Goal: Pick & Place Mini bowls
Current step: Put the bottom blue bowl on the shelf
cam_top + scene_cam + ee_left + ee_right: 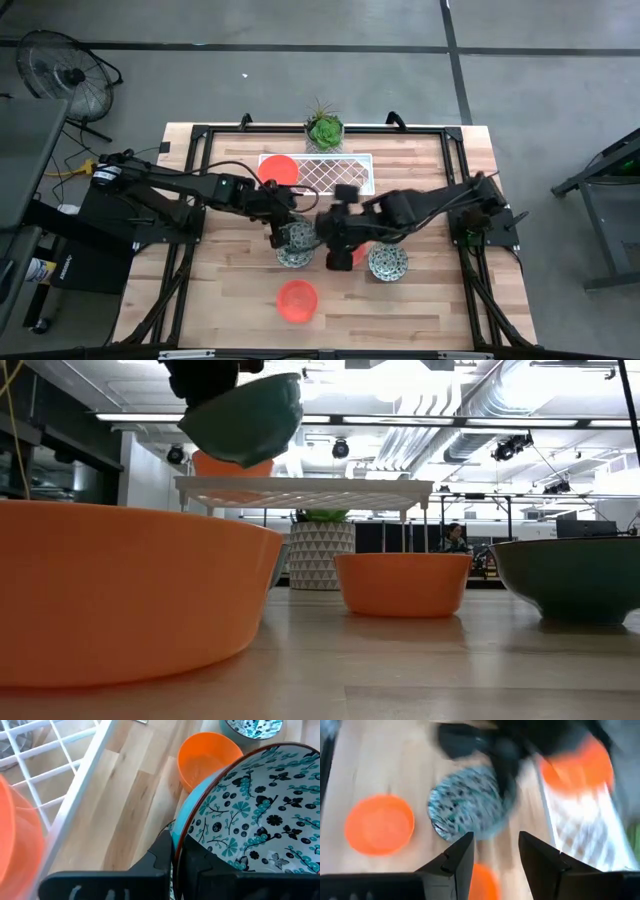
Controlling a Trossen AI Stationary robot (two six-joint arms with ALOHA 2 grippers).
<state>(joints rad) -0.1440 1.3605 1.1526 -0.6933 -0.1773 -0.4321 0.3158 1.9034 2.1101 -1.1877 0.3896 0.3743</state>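
Holding now: the left gripper [277, 226] is clamped on the rim of a speckled bowl [255, 815], one finger inside and one outside the wall; in the low view this bowl hangs tilted, clear of the bench and higher than the rack.
Other bowls: a second speckled bowl [294, 254] lies on the bench under the held one; a third speckled bowl [387, 263] sits toward the right edge; an orange bowl [297, 300] rests near the front edge; another orange bowl [345, 257] is partly hidden beneath the right arm; the last orange bowl [279, 169] sits on the left end of the rack.
Handling: judged rigid, light and smooth-glazed, so a rim pinch could let the bowl swing or slip; likely to chip if dropped. The rim is the only practical hold, with a finger either side of the wall.
Right gripper: the right gripper [336, 243] hovers mid-bench just beside the held bowl, fingers apart and holding nothing.
Rack: the white wire rack [336, 172] stands near the back edge on raised legs.
Plant: a small potted plant [324, 130] is at the back edge behind the rack.
Obstacles: the two arms are crowded at mid-bench, and the rack's edge lies close to the held bowl.
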